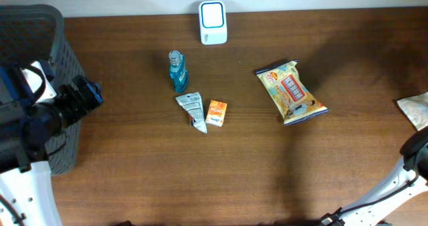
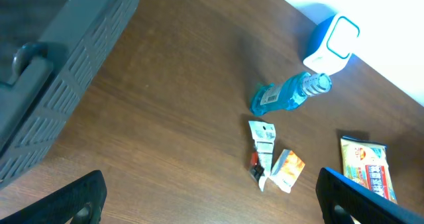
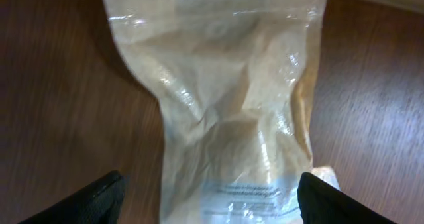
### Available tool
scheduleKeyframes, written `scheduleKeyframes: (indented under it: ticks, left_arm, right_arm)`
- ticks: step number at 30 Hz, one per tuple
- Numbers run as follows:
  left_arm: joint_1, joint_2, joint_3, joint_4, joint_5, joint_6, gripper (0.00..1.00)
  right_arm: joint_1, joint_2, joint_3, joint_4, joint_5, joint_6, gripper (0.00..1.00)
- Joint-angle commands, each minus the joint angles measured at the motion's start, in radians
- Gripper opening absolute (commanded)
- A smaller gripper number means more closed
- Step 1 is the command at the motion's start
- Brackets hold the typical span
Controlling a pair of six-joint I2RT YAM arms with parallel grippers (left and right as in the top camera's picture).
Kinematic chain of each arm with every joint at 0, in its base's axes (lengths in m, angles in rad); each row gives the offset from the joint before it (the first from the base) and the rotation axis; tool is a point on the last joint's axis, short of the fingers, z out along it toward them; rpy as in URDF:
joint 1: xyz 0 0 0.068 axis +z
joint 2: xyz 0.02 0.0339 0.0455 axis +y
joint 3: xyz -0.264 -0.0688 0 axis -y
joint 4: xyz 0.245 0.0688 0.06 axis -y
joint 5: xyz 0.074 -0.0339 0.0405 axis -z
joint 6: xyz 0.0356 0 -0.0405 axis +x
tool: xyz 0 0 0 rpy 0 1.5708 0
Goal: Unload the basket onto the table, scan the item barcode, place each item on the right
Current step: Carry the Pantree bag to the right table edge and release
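Wood-grain table (image 1: 134,179), right edge: showed clear pouch (image 3: 232,118) lying flat between widely parted jaws of right gripper (image 3: 209,184), pointed down over its near end. Reached in from near right corner. Left gripper (image 2: 212,177), jaws likewise spread and empty, hung beside basket (image 1: 40,25) at left.

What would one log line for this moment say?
left hand: open beside basket | right hand: open over clear pouch | scanner: far edge, untouched

The scanner (image 1: 212,22) sits behind the bottle (image 1: 177,71), sachet (image 1: 192,110) and carton (image 1: 217,113); snack bag (image 1: 291,92) right, basket (image 1: 40,39) far left.
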Motion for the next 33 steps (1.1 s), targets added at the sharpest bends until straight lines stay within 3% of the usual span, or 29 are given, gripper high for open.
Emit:
scheduleKeyframes:
  ticks: [1, 3, 5, 8, 9, 15, 23, 33]
  left_arm:
    - [0.005, 0.000, -0.002, -0.001, 0.008, -0.010, 0.99]
    - [0.005, 0.000, -0.002, -0.001, 0.008, -0.010, 0.99]
    - [0.005, 0.000, -0.002, -0.001, 0.008, -0.010, 0.99]
    - [0.005, 0.000, -0.002, -0.001, 0.008, -0.010, 0.99]
    - [0.005, 0.000, -0.002, -0.001, 0.008, -0.010, 0.99]
    - [0.005, 0.000, -0.002, -0.001, 0.008, -0.010, 0.99]
    - [0.005, 0.000, -0.002, -0.001, 0.008, -0.010, 0.99]
    - [0.005, 0.000, -0.002, -0.001, 0.008, -0.010, 0.99]
  right_arm:
    - [0.005, -0.076, 0.065, -0.056, -0.035, 0.000, 0.73]
    - [-0.002, -0.086, 0.066, -0.101, -0.016, 0.000, 0.66]
    - [-0.020, -0.084, 0.056, -0.173, 0.073, 0.000, 0.38]
    - [-0.060, -0.079, 0.008, -0.205, 0.098, 0.000, 0.10]
    - [-0.076, -0.075, -0.008, -0.208, 0.098, 0.000, 0.04]
    - [-0.144, -0.072, -0.136, -0.147, 0.102, 0.000, 0.04]
    - [-0.154, -0.072, -0.354, 0.070, 0.019, 0.000, 0.04]
    - [-0.080, -0.072, -0.385, 0.180, -0.054, 0.000, 0.04]
